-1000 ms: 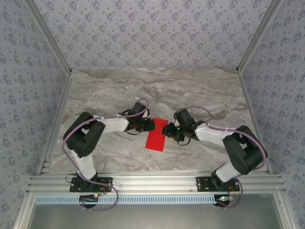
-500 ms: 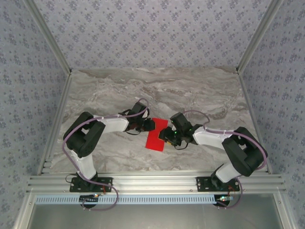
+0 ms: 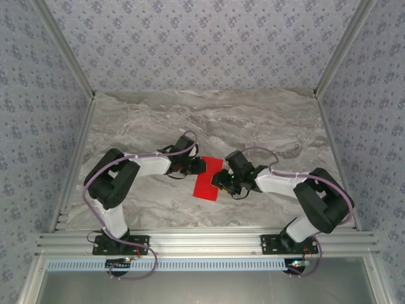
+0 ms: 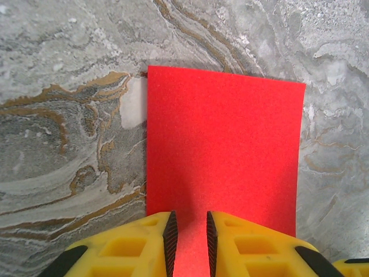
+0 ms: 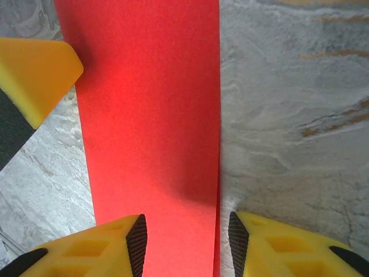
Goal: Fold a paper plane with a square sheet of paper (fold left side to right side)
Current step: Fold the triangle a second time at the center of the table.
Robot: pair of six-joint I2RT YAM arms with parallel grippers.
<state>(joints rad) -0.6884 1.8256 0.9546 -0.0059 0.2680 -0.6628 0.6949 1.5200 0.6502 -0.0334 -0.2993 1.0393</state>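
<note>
Our right gripper (image 3: 220,180) has slid in from 3 o'clock onto the folded red sheet of paper (image 3: 205,185) at the centre of the table (image 3: 145,126), jaws apart, empty. Our left gripper (image 3: 198,166), jaws barely parted and holding nothing, sits at its 11 o'clock corner. Creasing looks next.

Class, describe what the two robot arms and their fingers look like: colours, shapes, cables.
Both the left arm and right arm have black joints, white link shells and a lilac cable looped alongside. The fingers are yellow, moulded with open cells, each faced with a black ridged pad.
</note>
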